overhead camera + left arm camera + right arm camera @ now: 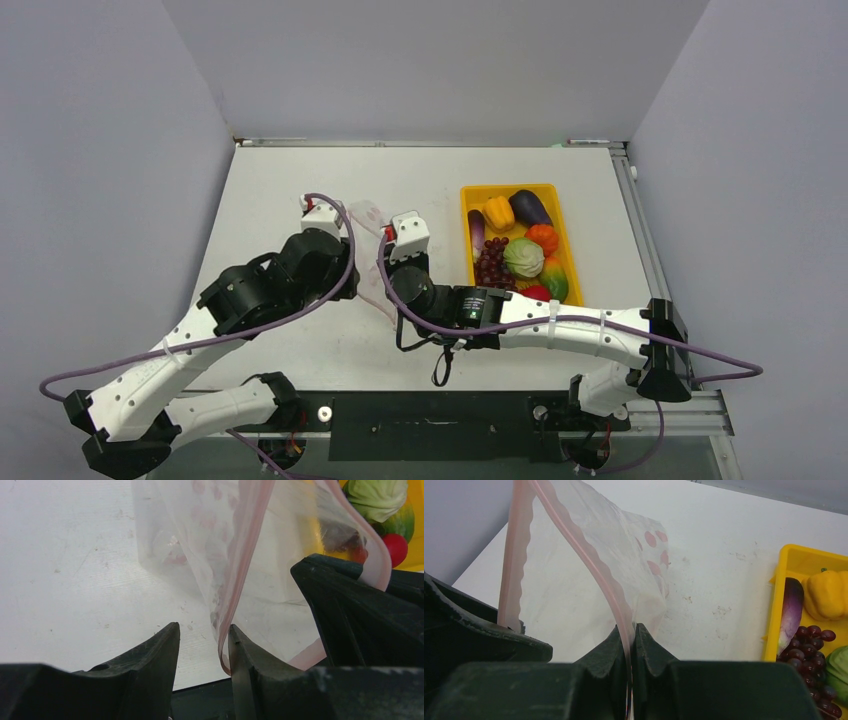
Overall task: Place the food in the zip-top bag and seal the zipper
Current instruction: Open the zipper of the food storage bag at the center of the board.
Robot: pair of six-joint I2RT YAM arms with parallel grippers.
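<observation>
The clear, floppy, pink-dotted plastic bag (559, 590) is hanging beside the rigid yellow tray (465, 215) of glossy toy food (523, 258), its wavy pink zipper (591, 562) clamped in the right gripper (629, 627); the left gripper (203, 627) is holding its jaws apart around the bag's edge.

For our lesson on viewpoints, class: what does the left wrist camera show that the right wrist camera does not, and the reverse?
Only the left wrist view shows the left gripper with its jaws apart, an edge of the zip-top bag against one finger, and a red piece in the tray. Only the right wrist view shows the eggplant and yellow pepper. Both show the zip-top bag, yellow tray, green piece and white table.
</observation>
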